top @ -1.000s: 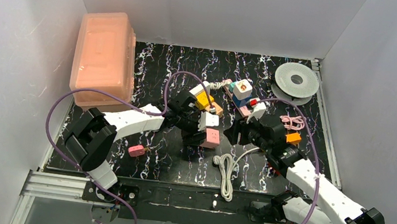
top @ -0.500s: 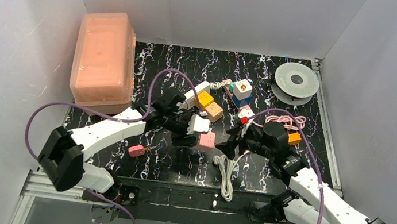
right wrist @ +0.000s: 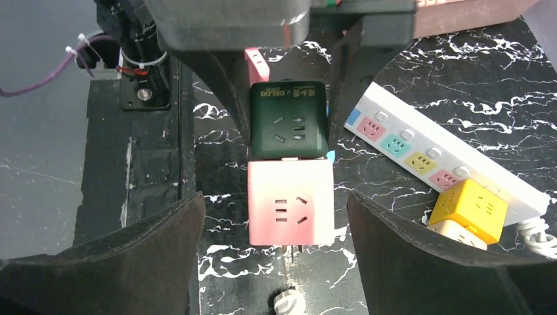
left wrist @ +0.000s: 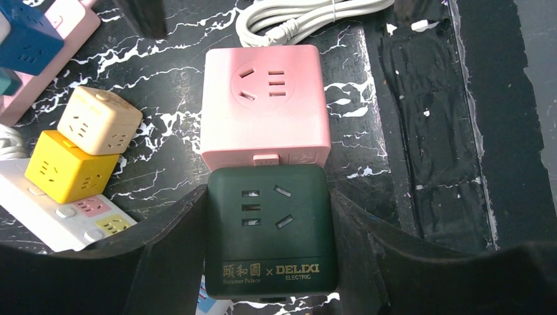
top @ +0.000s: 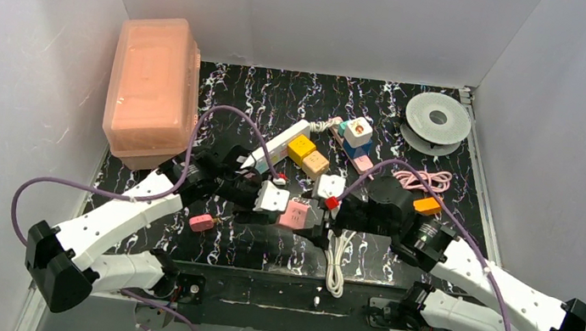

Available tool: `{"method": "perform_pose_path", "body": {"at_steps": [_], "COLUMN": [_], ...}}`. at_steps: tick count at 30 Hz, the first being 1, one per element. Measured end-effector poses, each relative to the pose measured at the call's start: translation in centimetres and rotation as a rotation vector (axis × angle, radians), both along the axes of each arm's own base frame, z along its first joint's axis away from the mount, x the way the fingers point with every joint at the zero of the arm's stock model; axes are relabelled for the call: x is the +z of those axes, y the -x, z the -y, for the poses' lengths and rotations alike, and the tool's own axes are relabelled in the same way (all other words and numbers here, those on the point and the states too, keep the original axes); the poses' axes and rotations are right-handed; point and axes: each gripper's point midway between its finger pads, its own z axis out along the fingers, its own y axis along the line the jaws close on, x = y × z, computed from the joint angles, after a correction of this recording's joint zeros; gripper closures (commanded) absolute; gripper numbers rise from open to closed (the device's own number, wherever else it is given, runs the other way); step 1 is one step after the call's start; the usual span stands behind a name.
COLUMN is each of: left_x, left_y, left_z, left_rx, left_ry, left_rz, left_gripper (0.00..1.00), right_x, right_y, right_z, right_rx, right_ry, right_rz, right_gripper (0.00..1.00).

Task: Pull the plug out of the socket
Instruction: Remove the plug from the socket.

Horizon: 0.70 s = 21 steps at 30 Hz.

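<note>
My left gripper [left wrist: 266, 197] is shut on a dark green cube socket [left wrist: 268, 230], one finger on each side face. A pink cube plug [left wrist: 264, 105] is joined to the green cube's far end. The pink cube [right wrist: 290, 200] shows bare metal prongs [right wrist: 289, 249] at the end that faces my right gripper [right wrist: 276, 197]. That gripper is open, its fingers wide on either side of the pink cube and touching nothing. A long white strip [right wrist: 427, 154] with pastel outlets lies behind [top: 280, 142], apart from both cubes.
Yellow [top: 302, 147] and beige [top: 315, 163] cubes sit by the strip. A coiled white cord [top: 336, 253] lies near the front edge. Also here: a peach lidded box [top: 153, 87], grey spool [top: 437, 118], pink cable [top: 424, 180], orange block [top: 427, 205], small pink bar [top: 201, 222].
The left gripper has carried the green and pink cubes toward the front, away from the strip. The right gripper has followed to the left and opened wider around the pink cube.
</note>
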Motion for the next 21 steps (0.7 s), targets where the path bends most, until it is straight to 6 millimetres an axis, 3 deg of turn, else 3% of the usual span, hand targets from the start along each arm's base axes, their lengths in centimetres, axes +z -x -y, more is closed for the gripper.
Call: {"method": "perform_pose_path", "body": {"at_steps": [10, 21], "left_x": [3.6, 3.6], "left_y": [0.2, 1.0], "left_z": [-0.3, -1.1], "left_rx": [-0.019, -0.03], "left_ry": [0.049, 0.029], "left_rz": [0.081, 0.076], "left_gripper": [1.0, 1.0], "right_x": [-2.0, -3.1], "right_y": [0.6, 0.2], "right_z": [-0.9, -2.4], "right_rx": [0.013, -0.009], "right_ry": [0.123, 0.204], "right_rz": [0.056, 0.17], "right_gripper": [0.11, 0.1]}}
